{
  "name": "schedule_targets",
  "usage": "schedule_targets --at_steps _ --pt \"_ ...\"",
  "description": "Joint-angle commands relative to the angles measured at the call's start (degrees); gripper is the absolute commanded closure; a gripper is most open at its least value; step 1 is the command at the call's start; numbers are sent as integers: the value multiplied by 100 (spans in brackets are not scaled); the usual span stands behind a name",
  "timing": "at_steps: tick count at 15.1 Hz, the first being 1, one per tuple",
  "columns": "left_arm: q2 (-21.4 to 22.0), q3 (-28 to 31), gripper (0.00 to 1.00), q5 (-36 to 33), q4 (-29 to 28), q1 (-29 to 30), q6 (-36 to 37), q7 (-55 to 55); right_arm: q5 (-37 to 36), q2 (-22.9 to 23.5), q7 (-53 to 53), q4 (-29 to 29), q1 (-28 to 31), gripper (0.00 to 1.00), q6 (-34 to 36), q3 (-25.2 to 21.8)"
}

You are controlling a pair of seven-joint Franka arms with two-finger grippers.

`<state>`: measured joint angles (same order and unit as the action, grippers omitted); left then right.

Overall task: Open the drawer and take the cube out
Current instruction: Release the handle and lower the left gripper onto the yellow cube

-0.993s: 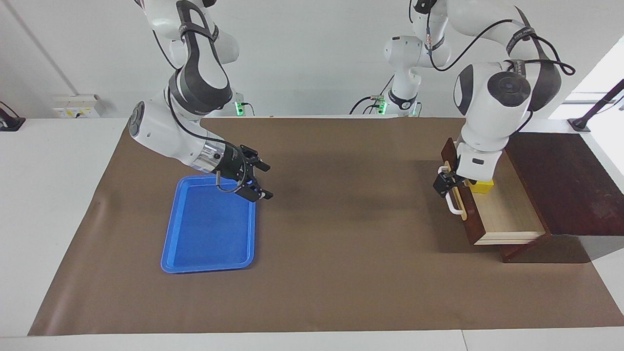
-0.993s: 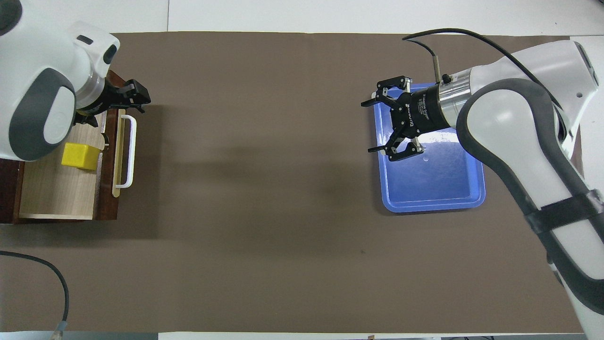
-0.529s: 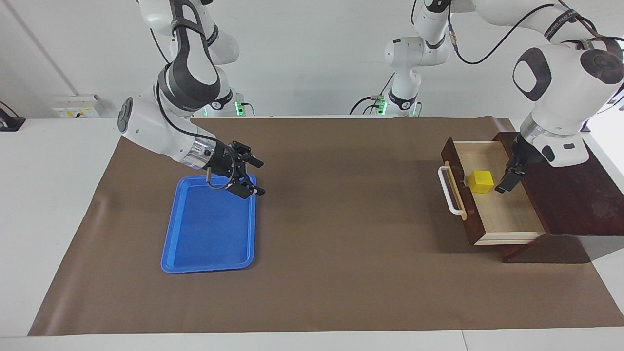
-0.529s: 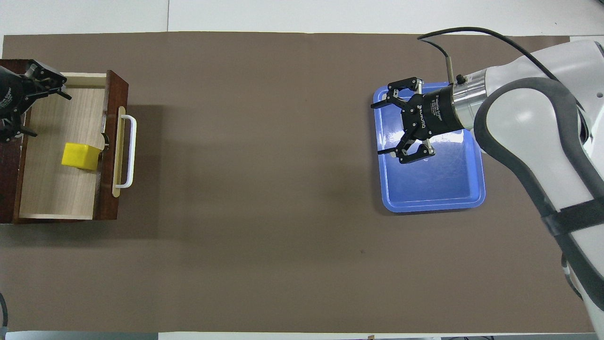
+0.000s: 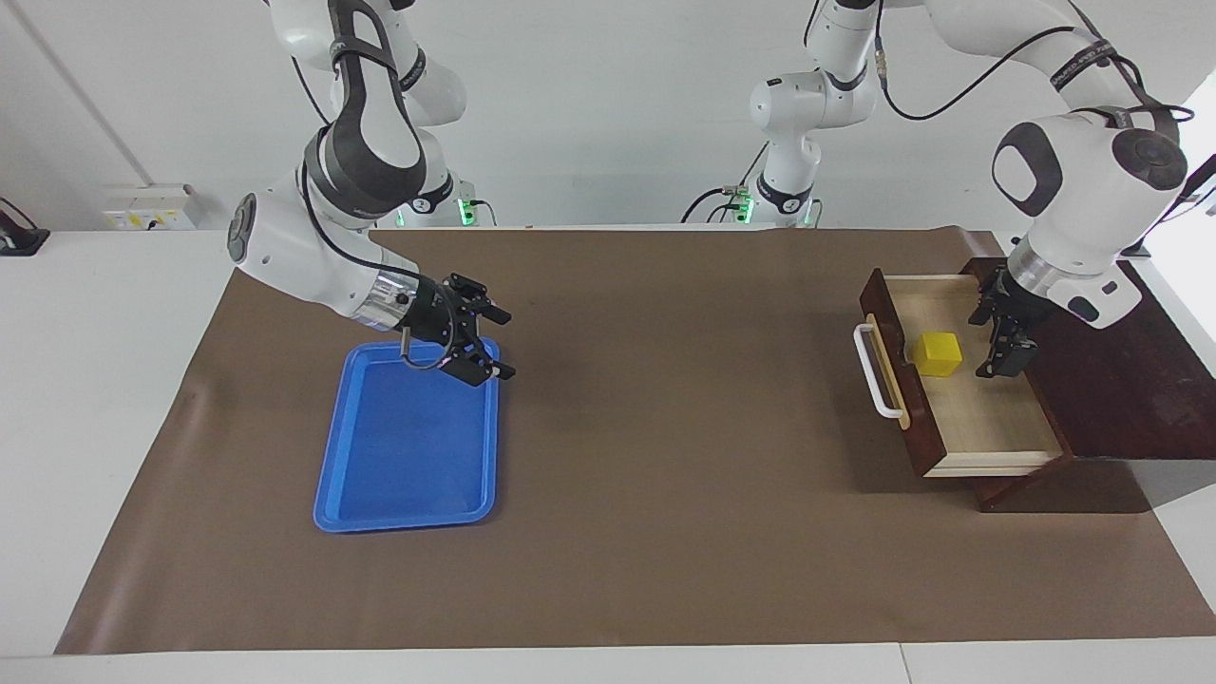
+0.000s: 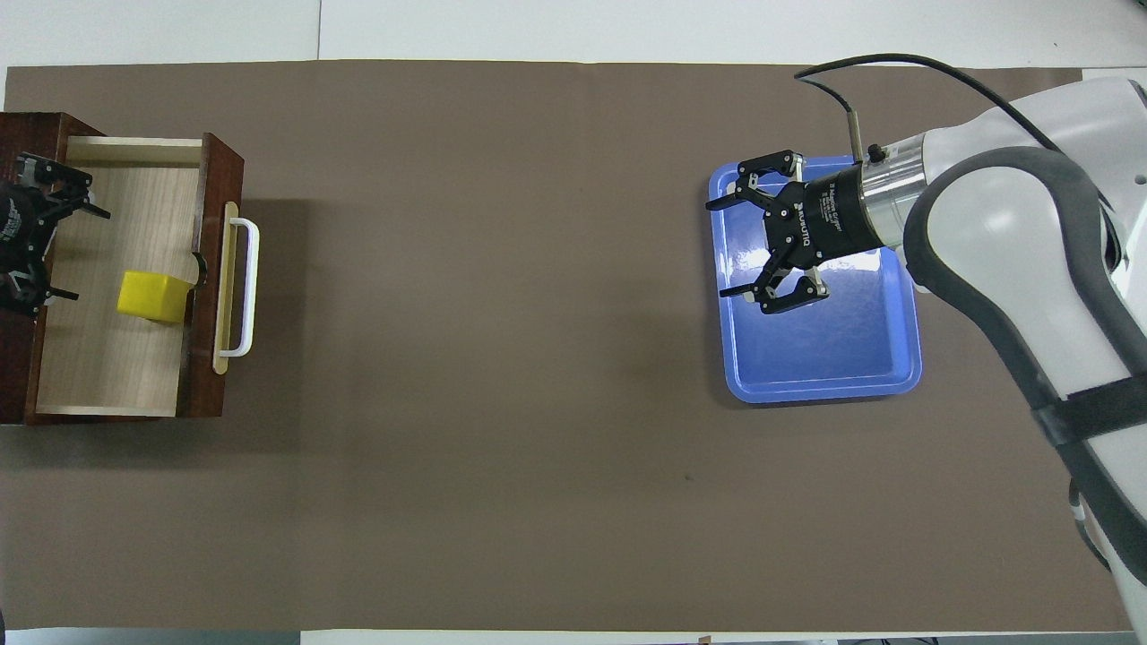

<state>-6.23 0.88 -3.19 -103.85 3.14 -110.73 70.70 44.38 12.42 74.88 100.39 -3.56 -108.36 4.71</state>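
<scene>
The dark wooden drawer stands pulled out of its box, white handle toward the table's middle. The yellow cube sits on the pale floor inside, close against the drawer's front panel. My left gripper hangs open over the drawer's inner end by the box, fingers pointing straight down, a gap between them. My right gripper hovers open and empty over the blue tray's corner.
The flat blue tray lies empty toward the right arm's end of the brown mat. The dark box top sits beside the drawer at the left arm's end.
My left gripper left the drawer handle, swung over the open drawer to its box end, and turned. The right gripper drew back slightly over the tray.
</scene>
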Motion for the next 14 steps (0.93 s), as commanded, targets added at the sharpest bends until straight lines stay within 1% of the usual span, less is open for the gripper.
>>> schedule_targets --at_steps 1,4,5,7,9,13,14 --pt "368 9 0 64 -566 -33 -336 470 80 -153 -35 131 23 0 51 30" --pt "386 9 0 64 -706 19 -414 497 27 -126 -26 51 -39 0 43 30" --pt "395 9 0 64 -767 20 -467 663 27 -117 -26 34 -39 0 43 30" --pt "377 18 0 56 -881 -33 -712 936 27 -109 -26 -10 -39 0 60 30" --pt "386 9 0 56 -1031 -42 -871 963 27 -109 -26 -10 -39 0 60 38" --pt "377 9 0 56 -1076 -33 -924 1069 1 -100 -35 -10 40 0 192 38" --pt "368 9 19 56 -1058 -42 -924 1095 -17 -100 -35 -10 49 0 201 38"
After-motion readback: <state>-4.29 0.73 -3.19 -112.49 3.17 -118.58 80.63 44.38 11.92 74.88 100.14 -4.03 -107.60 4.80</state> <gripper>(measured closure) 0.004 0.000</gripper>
